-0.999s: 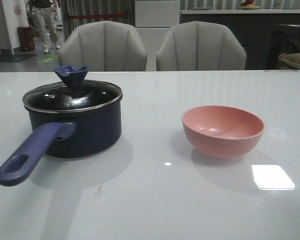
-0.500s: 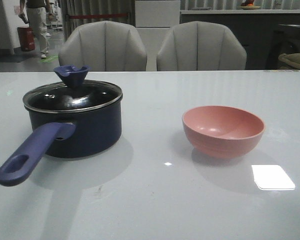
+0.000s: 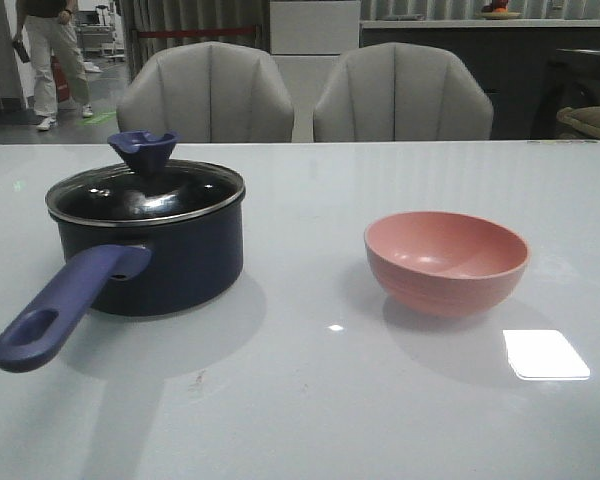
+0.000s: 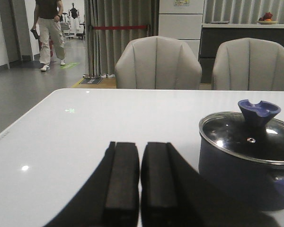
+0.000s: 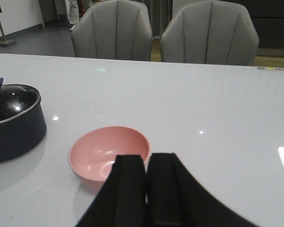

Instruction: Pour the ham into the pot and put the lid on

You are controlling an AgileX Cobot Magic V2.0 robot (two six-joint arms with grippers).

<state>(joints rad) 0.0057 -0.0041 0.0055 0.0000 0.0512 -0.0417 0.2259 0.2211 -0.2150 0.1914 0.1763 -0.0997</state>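
Observation:
The dark navy pot (image 3: pixel 175 265) stands on the left of the table, its blue handle (image 3: pixel 65 305) pointing toward the front. The glass lid (image 3: pixel 145 197) with the blue knob (image 3: pixel 143 150) sits on the pot. No ham shows in any view; the pink bowl (image 3: pixel 446 262) on the right looks empty. Neither gripper is in the front view. My left gripper (image 4: pixel 140 144) is shut and empty, well above the table beside the pot (image 4: pixel 236 179) and lid (image 4: pixel 246 137). My right gripper (image 5: pixel 146 157) is shut and empty, just short of the bowl (image 5: pixel 99 153).
The white table (image 3: pixel 310 400) has a bright light patch (image 3: pixel 545 353) at the front right. Two grey chairs (image 3: pixel 205 95) stand behind its far edge. A person (image 3: pixel 50 50) walks in the far left background.
The person in the background has walked to the left. The pot, lid and bowl have not moved.

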